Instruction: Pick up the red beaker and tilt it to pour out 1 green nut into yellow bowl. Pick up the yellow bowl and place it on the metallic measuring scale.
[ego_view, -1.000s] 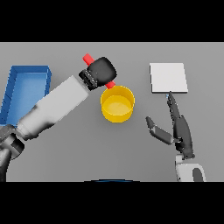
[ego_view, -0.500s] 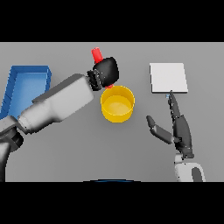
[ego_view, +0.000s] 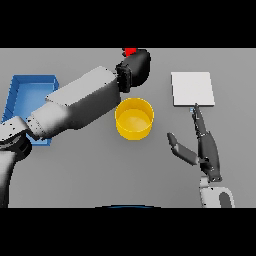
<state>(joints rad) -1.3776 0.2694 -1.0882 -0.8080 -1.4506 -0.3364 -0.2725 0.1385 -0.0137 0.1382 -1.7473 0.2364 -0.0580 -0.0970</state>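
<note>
— Two arms show over the grey worktop (ego_view: 90, 175). Where is the red beaker?

— The red beaker (ego_view: 130, 51) is at about twelve o'clock from the yellow bowl (ego_view: 134, 118), up near the far edge. Only a small red part of it shows; the left robot hand (ego_view: 136, 67) is wrapped around the rest, fingers curled on it.

— And the bowl itself?

— It stands upright on the worktop near the middle, just below that hand. Nothing lies inside it.

— The scale?

— The metallic measuring scale (ego_view: 193, 88) lies flat at roughly two o'clock from the bowl, apart from it.

— The other hand?

— The right robot hand (ego_view: 205, 147) is at about four o'clock from the bowl, holding nothing, fingers straight and pointing towards the scale, thumb spread wide to the side. A blue tray (ego_view: 22, 89) sits at nine o'clock, partly behind the left arm.
</note>
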